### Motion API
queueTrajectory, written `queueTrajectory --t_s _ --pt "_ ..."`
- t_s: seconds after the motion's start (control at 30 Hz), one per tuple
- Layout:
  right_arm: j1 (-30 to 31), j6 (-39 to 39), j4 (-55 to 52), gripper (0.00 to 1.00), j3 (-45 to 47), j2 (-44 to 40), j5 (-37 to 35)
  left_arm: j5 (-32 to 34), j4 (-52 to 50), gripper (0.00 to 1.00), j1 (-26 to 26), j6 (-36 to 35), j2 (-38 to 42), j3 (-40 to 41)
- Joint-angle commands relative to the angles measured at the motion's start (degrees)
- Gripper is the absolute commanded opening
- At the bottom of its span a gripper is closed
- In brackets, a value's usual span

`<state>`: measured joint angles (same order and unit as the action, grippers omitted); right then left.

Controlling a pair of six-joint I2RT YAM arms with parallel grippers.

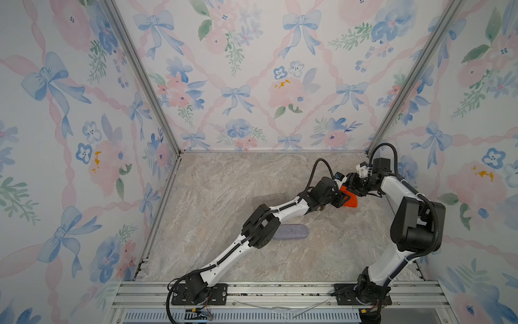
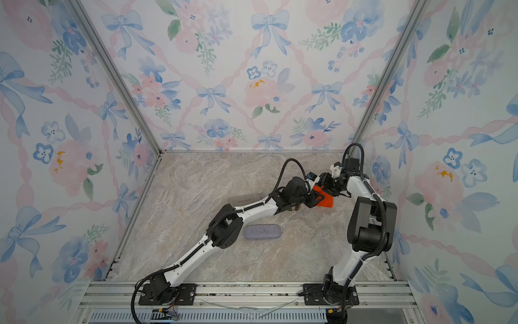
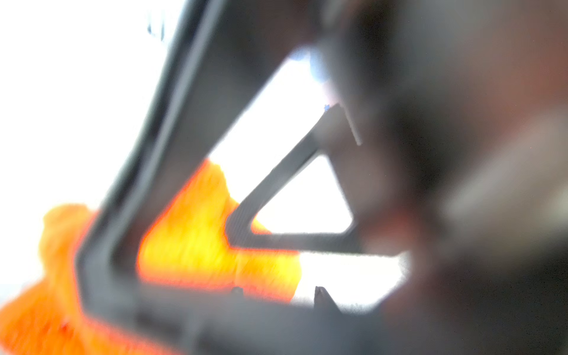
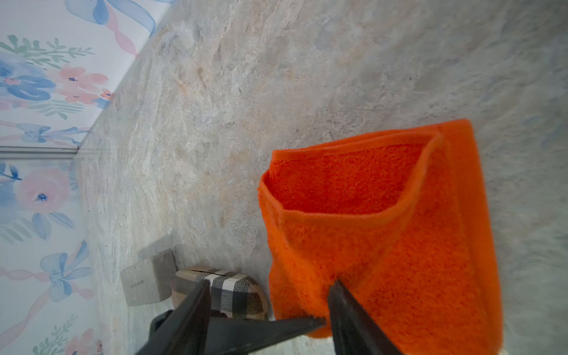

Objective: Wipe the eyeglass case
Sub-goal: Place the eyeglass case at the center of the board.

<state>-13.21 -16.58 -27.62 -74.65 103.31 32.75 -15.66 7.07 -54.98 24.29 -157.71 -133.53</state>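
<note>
- Bow-and-flower wallpaper all around, with a marble-look counter (image 1: 224, 182) underneath.
- The purple eyeglass case (image 1: 291, 232) lies flat near the middle of the counter. That's roughly 8 o'clock from the left gripper (image 1: 342, 197) and well apart from both grippers.
- The left gripper is part open at the orange cloth (image 1: 350, 200), out toward the counter's 2 o'clock.
- The right gripper (image 4: 270, 282) has its jaws spread, with one tip over the cloth's edge.
- The right wrist view picks up a plaid eyeglass case (image 4: 236, 292) just beside the cloth, plus a grey box (image 4: 147, 282). In both top views the left arm mostly hides the plaid one.
- The left wrist view is pretty much blur: dark gripper parts with orange cloth (image 3: 190, 239) behind them.
- The purple case only shows in the top views (image 2: 262, 232).
</note>
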Motion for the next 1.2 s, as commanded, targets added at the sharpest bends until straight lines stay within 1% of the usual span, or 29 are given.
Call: queueTrajectory --t_s 0.0,0.07,0.1,0.2,0.27,0.33,0.4,0.53,0.6,0.8,1.0,1.07,1.17 --pt "0.7 -2.3 3.1 0.64 -0.9 -1.8 6.4 -1.4 -4.6 0.44 -2.7 -3.0 0.9 7.9" --pt "0.6 -2.1 3.3 0.66 -0.7 -1.1 6.2 -1.6 -0.1 0.46 -2.9 -3.2 3.0 12.0" --pt "0.7 -2.0 3.2 0.65 -0.6 -0.7 6.2 -1.2 0.9 0.47 -2.7 -2.6 3.3 12.6" --pt "0.7 -2.7 4.6 0.65 0.9 -1.2 6.5 -0.2 -4.1 0.45 -2.1 -1.0 0.8 7.7" --pt "0.7 -2.9 4.7 0.65 1.1 -1.7 6.7 -0.7 -6.4 0.45 -1.7 -0.3 -0.5 5.1" --pt "0.5 -2.6 3.8 0.65 0.5 -2.0 6.7 -0.3 -6.3 0.45 -1.6 0.7 -0.5 4.9" --pt "0.3 -2.6 3.3 0.65 0.0 -2.1 6.5 -1.3 -5.0 0.46 -1.7 1.2 -0.1 5.2" --pt "0.1 -2.5 2.3 0.65 -1.2 -1.6 6.0 -2.4 3.2 0.49 -1.8 2.8 3.1 10.7" --pt "0.0 -2.2 2.0 0.65 -1.6 -1.3 5.8 -1.3 5.2 0.50 -1.9 3.0 4.9 12.4" --pt "-0.6 -1.4 1.4 0.63 -0.8 -0.5 4.0 -1.8 10.6 0.61 -0.7 1.9 10.4 17.6" --pt "-1.8 -0.8 0.7 0.59 -0.3 0.4 1.9 -5.7 12.9 0.64 1.9 3.9 10.9 17.6" --pt "-1.8 -0.7 0.2 0.58 -0.6 0.8 2.1 -5.5 13.1 0.63 2.5 4.3 9.8 16.3" --pt "-1.9 -1.4 1.4 0.56 -0.2 0.8 3.6 -8.6 13.1 0.49 3.5 6.3 6.3 11.7"
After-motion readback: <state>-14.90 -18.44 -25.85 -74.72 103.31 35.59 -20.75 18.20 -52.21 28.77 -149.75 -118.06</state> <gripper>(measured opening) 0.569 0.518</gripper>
